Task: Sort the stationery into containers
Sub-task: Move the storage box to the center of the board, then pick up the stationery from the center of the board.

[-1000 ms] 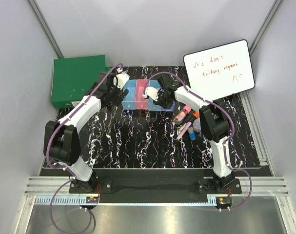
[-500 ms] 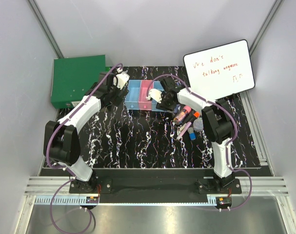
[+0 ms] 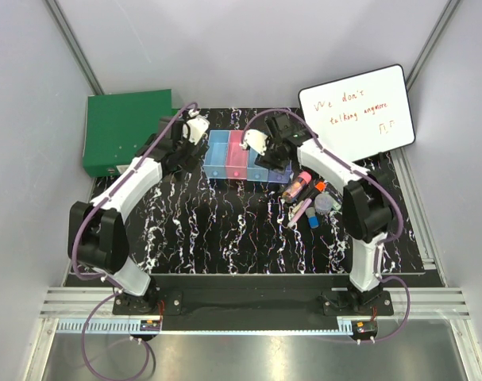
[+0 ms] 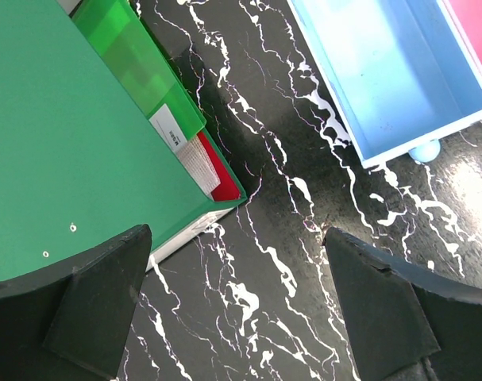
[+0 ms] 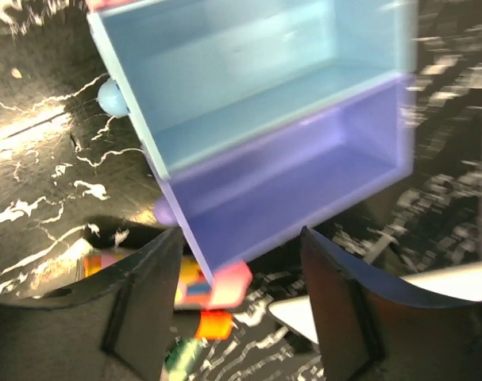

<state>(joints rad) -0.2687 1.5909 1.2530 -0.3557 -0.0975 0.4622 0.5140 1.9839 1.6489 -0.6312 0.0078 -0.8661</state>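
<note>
The containers (image 3: 234,156) are a joined row of four bins, light blue, pink, light blue and purple, at the middle back of the mat. My right gripper (image 3: 276,157) hovers open over the purple bin (image 5: 304,178), holding nothing. Beyond its fingers (image 5: 141,305) lie the pink-capped tube (image 5: 225,286), an orange piece (image 5: 214,324) and a green tip (image 5: 181,357). The stationery lies right of the bins: pink-capped tube (image 3: 296,186), pink marker (image 3: 301,213), blue piece (image 3: 313,222), grey-purple disc (image 3: 326,204). My left gripper (image 3: 183,156) is open over bare mat, left of the first light blue bin (image 4: 399,71).
A large green box (image 3: 121,131) sits at the back left, close to my left gripper. A white writing board (image 3: 356,111) with red handwriting leans at the back right, just behind the stationery. The mat (image 3: 225,230) is black with white veins.
My right gripper has opened and risen a little, over the purple bin. The left arm has barely moved.
</note>
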